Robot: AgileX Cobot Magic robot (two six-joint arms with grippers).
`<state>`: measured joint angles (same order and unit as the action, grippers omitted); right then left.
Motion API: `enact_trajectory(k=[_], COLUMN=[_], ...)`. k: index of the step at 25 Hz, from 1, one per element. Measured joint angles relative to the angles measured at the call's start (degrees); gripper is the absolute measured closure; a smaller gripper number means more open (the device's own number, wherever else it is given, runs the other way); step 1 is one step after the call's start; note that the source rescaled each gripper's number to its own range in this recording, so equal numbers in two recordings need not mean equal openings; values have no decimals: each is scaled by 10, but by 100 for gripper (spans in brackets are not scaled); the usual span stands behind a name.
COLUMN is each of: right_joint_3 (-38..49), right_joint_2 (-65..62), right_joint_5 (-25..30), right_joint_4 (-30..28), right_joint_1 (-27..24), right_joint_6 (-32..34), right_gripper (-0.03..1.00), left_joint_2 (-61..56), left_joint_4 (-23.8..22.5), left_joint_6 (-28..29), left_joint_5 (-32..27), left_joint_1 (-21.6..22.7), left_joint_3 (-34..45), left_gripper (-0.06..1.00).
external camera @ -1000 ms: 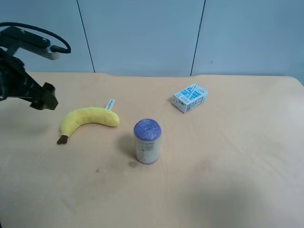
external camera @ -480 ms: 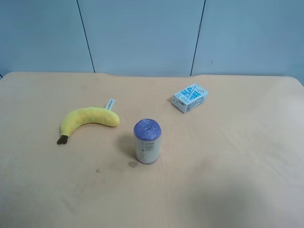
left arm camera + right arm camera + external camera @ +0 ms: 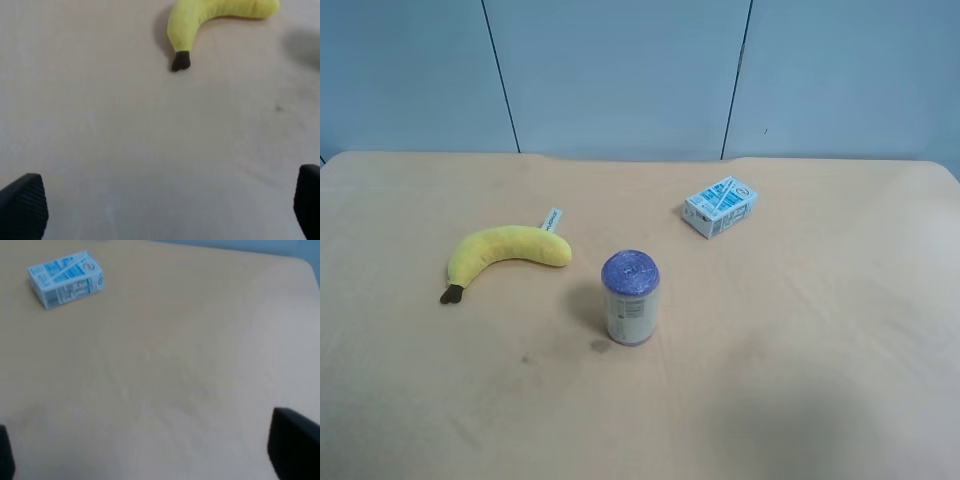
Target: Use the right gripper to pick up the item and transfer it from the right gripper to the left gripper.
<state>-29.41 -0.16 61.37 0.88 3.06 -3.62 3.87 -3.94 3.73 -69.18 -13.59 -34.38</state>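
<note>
A yellow plush banana (image 3: 506, 252) with a brown stem lies on the tan table (image 3: 800, 300); it also shows in the left wrist view (image 3: 210, 15). A white can with a purple lid (image 3: 630, 298) stands upright near the middle. A small blue and white carton (image 3: 720, 206) lies at the back; it also shows in the right wrist view (image 3: 66, 279). Neither arm shows in the exterior high view. My left gripper (image 3: 165, 210) is open and empty, above bare table short of the banana's stem. My right gripper (image 3: 150, 455) is open and empty, well apart from the carton.
Blue-grey wall panels (image 3: 620, 70) stand behind the table's far edge. The table's rounded corner shows in the right wrist view (image 3: 305, 270). A small dark stain (image 3: 599, 346) marks the table beside the can.
The arm at the exterior high view's left, seen near the banana one second ago, has drawn back out of that view. The banana, can and carton have not moved.
</note>
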Motion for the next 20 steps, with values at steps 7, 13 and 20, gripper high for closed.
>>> enact_trajectory(k=[7,13,20], right_joint_3=[0,0,0], right_joint_2=[0,0,0], right_joint_5=[0,0,0], right_joint_4=[0,0,0], right_joint_1=[0,0,0], right_joint_6=[0,0,0], right_gripper=[-3,-3,-3], left_joint_2=[-40,-41,-41], left_joint_4=[13,18,20], left_joint_6=[-6,-13,-15], left_joint_5=[42,86,87], left_joint_1=[0,0,0], left_joint_3=[34,53,53], left_gripper=[-5,-5,-5])
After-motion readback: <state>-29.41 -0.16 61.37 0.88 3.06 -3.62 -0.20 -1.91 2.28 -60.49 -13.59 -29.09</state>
